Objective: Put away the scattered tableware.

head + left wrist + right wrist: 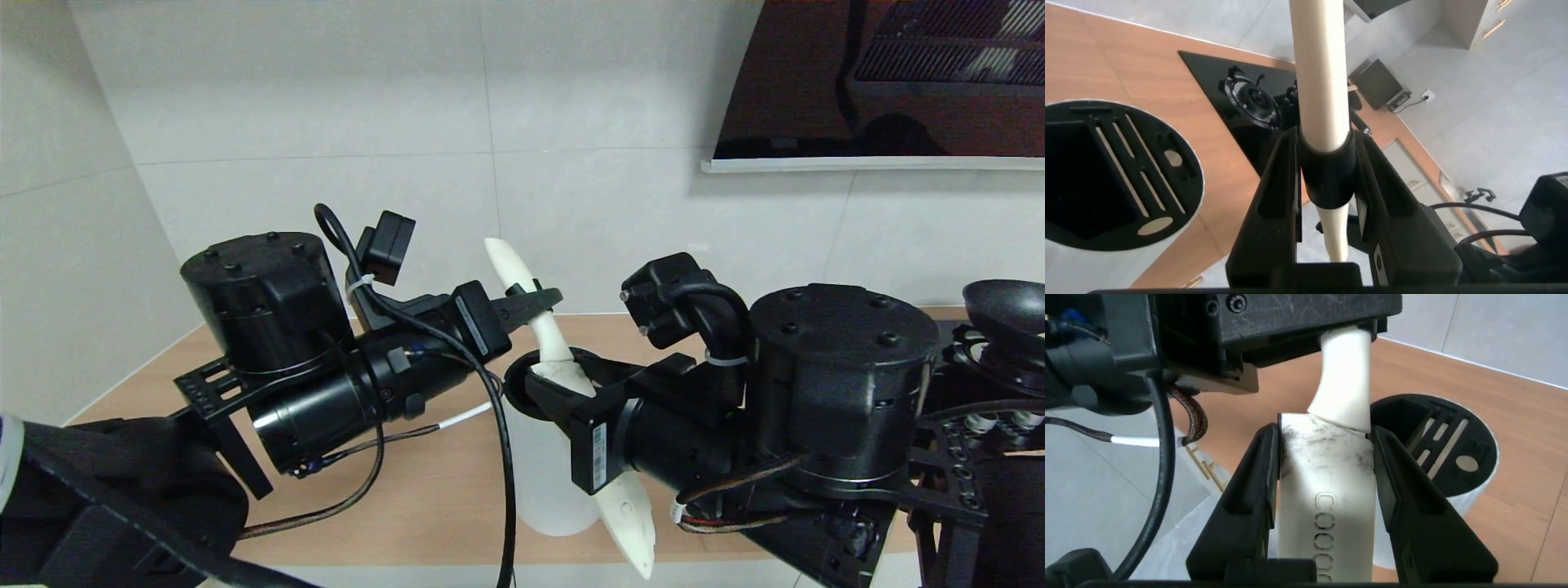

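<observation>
While white utensil (553, 340) is clamped at handle by left gripper (535, 300) and at wide end by right gripper (567, 380), just above holder (545, 486) on counter (424, 482), bending risked if arms pulled apart; slot missed if released tilted.

Wooden counter (424, 490). White utensil holder (549, 488), black slotted lid, stands upright near front edge. Black gas hob (1229, 82) at right end.

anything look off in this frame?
Yes: left tool and right tool both clamp one white utensil, tilted above the cutlery holder. Its broad part carries dark smudges, as if dirty or scuffed.
</observation>
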Robot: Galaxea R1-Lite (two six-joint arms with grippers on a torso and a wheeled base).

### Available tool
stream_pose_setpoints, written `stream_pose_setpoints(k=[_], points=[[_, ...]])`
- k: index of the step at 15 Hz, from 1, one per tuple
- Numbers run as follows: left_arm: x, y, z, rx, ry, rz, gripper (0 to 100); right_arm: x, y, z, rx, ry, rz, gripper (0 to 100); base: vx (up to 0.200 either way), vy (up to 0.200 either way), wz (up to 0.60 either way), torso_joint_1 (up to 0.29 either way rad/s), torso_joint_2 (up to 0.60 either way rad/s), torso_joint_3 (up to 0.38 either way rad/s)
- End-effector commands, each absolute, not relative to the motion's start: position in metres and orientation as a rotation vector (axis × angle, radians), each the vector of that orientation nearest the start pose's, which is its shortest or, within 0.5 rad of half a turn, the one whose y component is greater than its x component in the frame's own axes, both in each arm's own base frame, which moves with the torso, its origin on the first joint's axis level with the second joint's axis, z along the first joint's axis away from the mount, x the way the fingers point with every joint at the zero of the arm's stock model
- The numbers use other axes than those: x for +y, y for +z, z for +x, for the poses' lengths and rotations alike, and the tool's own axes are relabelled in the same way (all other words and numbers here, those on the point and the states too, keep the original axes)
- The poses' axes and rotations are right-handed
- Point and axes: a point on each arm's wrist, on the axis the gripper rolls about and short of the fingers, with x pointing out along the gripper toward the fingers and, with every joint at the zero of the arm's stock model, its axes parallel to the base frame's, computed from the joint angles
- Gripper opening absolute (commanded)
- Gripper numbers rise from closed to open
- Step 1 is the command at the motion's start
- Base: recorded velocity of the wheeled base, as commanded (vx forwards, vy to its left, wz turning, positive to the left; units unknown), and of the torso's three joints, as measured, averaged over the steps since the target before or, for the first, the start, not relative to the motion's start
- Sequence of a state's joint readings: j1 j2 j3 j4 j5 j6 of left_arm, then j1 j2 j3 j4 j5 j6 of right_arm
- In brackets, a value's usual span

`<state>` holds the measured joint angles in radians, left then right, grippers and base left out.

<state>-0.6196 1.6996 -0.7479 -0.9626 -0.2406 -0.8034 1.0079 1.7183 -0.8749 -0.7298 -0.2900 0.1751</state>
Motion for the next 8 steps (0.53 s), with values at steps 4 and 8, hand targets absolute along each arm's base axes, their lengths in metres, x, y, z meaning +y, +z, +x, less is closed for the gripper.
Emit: stream_pose_setpoints(k=[4,8], points=[[-0.178,0.208,0.24,0.312,-0.829,-0.759,0,0.264,0.203,0.174,0.161,0.704,0.092,100,0.0,0.0,0.0,0.0,0.0,0.0],[-0.175,0.221,0.236,0.273,-0.839,-0.766,0,0.26,0.208,0.172,0.141,0.703,0.105,100,0.0,0.0,0.0,0.0,0.0,0.0]])
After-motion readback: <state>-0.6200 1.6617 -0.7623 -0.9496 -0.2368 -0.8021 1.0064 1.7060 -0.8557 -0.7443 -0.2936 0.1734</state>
